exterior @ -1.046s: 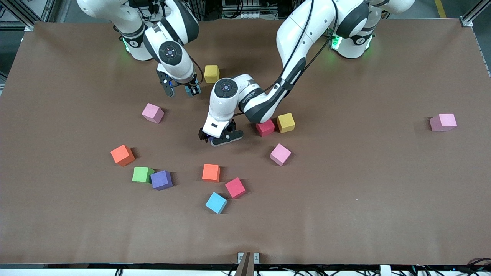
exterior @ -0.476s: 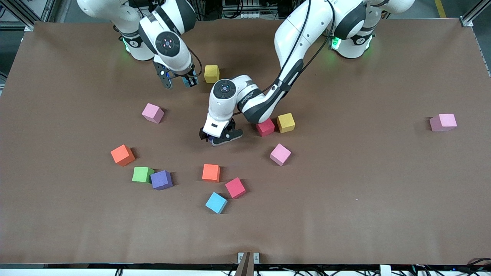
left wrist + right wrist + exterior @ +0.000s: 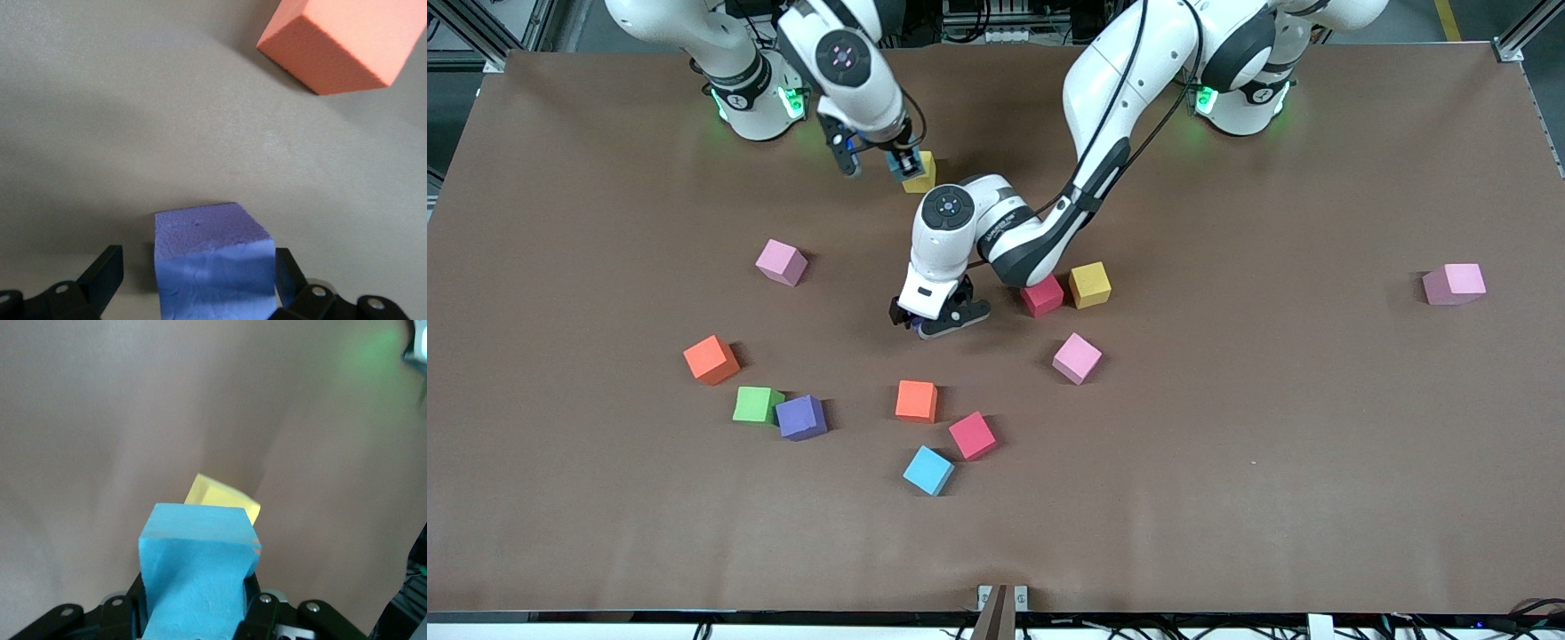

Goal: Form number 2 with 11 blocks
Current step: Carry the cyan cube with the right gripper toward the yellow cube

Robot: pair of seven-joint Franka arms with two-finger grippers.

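Both grippers on blocks, no number 2 formed yet.
My left gripper [image 3: 927,322] sits low on the surface mid-table, jaws wide round a purple block [image 3: 210,257]; right gripper [image 3: 876,166], jaws clamped on a light blue block [image 3: 197,570], hangs over a yellow block [image 3: 921,176]; other blocks lie scattered.

Bright foam cubes on a brown table [image 3: 1316,462]

Purple block [image 3: 213,263], blue block [image 3: 197,570], yellow block [image 3: 223,497], orange block [image 3: 343,40].

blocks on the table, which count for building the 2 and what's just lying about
For the job:
- purple block between the left pincer fingers
- light blue block held in the right pincer, over the yellow block
- loose blocks scattered across the table

Lying about:
- nothing else visible
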